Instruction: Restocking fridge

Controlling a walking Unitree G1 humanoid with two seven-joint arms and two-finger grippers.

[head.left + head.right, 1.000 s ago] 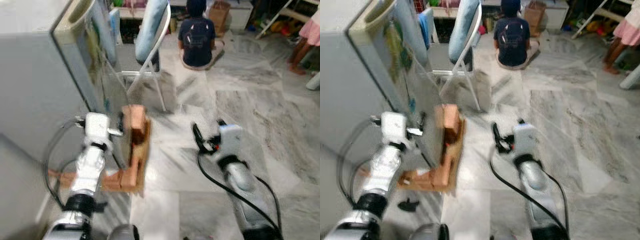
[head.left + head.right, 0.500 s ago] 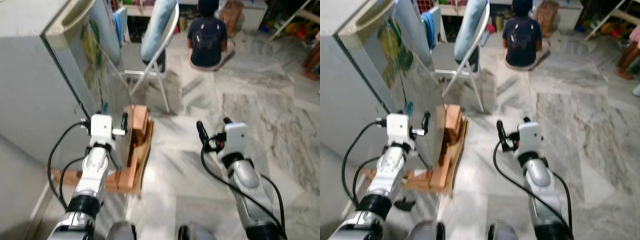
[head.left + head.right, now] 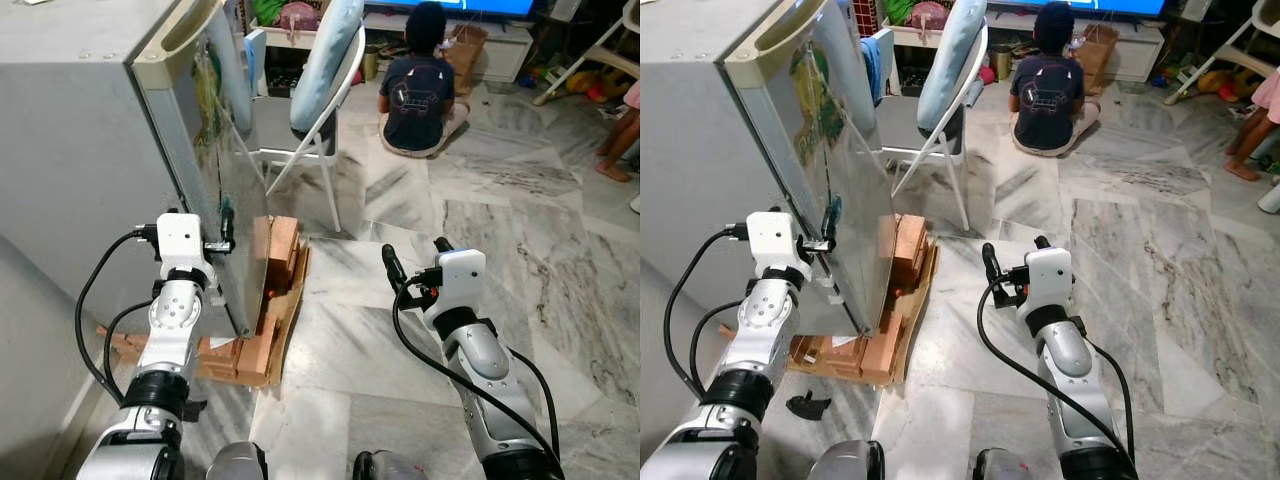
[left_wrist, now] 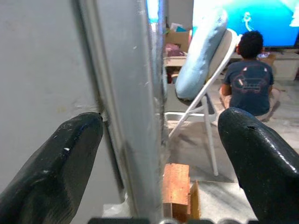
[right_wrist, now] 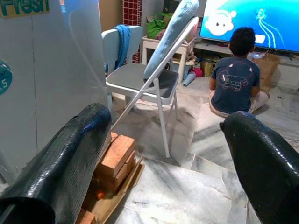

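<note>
Left gripper (image 4: 154, 154) is nearer the task: fingers spread wide, straddling the fridge door's (image 3: 215, 180) free vertical edge, holding nothing. Fridge (image 3: 90, 150) stands upright at the robot's left, on bricks (image 3: 270, 290). Right gripper (image 3: 413, 268) open and empty, well apart over the floor. Beyond: folding chair (image 3: 310, 110), seated person (image 3: 418, 90).

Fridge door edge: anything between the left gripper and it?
Nothing visible. The left gripper is open, its fingers straddling the fridge door edge. The folding chair and bricks lie beyond. The right gripper hangs open over the floor.
</note>
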